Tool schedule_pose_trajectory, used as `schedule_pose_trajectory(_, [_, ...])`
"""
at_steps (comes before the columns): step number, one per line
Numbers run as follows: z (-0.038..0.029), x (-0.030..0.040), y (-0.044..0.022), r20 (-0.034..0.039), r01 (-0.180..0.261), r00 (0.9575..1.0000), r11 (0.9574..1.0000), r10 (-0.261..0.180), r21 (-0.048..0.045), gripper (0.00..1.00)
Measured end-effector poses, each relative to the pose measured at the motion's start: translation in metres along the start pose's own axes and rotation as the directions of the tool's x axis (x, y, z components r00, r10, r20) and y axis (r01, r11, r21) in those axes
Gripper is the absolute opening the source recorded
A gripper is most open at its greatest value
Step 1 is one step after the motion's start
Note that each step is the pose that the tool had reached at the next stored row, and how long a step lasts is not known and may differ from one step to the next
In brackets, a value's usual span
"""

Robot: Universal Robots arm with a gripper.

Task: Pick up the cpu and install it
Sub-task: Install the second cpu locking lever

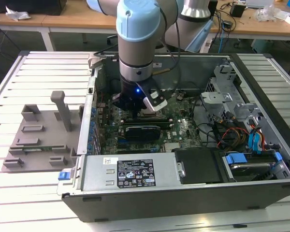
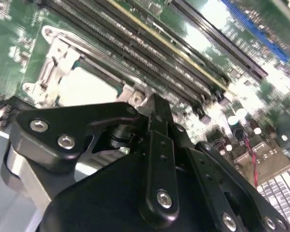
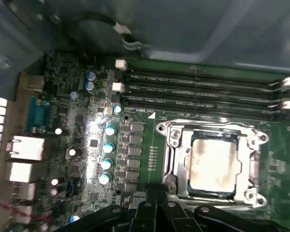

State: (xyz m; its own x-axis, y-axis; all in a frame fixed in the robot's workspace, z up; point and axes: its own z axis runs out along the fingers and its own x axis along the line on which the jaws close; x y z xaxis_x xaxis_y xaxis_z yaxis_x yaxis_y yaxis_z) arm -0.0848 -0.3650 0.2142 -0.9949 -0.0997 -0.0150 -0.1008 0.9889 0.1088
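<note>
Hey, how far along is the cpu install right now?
Mostly done, it seems: the cpu lies flat inside the socket frame on the motherboard. The gripper sits just beside the socket, not on the chip. Whether the frame is latched can't be told.

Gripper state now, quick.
Gripper: fingers shut together, holding nothing, just beside the cpu, which sits in its socket.

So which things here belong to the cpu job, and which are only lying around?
Belong to the job:
- cpu, lying in the metal socket frame
- tool, low over the motherboard

Lying around:
- grey fixture outside the case
- empty memory slots
- drive cables
</note>
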Motion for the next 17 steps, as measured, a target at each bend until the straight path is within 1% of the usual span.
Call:
schedule_pose_trajectory(2, [-0.0028,-0.0018,0.0026,0.0000,0.000,1.0000,1.0000,0.000,0.0000,0.11])
schedule_pose_trajectory(3, [-0.0026,-0.0048,0.0060,-0.0006,0.000,1.0000,1.0000,0.000,0.0012,0.11])
schedule_pose_trajectory(4, [-0.0021,-0.0086,0.0104,-0.0027,0.000,1.0000,1.0000,0.000,0.0017,0.11])
schedule_pose_trajectory(5, [-0.0014,-0.0132,0.0144,-0.0074,-0.001,1.0000,1.0000,0.001,0.0019,0.11])
schedule_pose_trajectory(6, [-0.0007,-0.0180,0.0177,-0.0138,-0.001,0.9999,1.0000,0.001,0.0032,0.11])
schedule_pose_trajectory(7, [0.0007,-0.0241,0.0202,-0.0214,-0.002,0.9998,1.0000,0.002,0.0074,0.11])
schedule_pose_trajectory(8, [0.0020,-0.0292,0.0215,-0.0265,-0.002,0.9996,0.9999,0.003,0.0151,0.11])
schedule_pose_trajectory(10, [0.0034,-0.0361,0.0231,-0.0328,-0.003,0.9995,0.9997,0.004,0.0258,0.11])
schedule_pose_trajectory(12, [0.0049,-0.0482,0.0257,-0.0413,-0.003,0.9991,0.9993,0.005,0.0368,0.11])
schedule_pose_trajectory(14, [0.0054,-0.0550,0.0272,-0.0457,-0.003,0.9989,0.9991,0.005,0.0423,0.11])
schedule_pose_trajectory(15, [0.0057,-0.0584,0.0283,-0.0479,-0.003,0.9988,0.9989,0.006,0.0469,0.11])
schedule_pose_trajectory(17, [0.0060,-0.0614,0.0307,-0.0502,-0.004,0.9987,0.9980,0.007,0.0624,0.11])
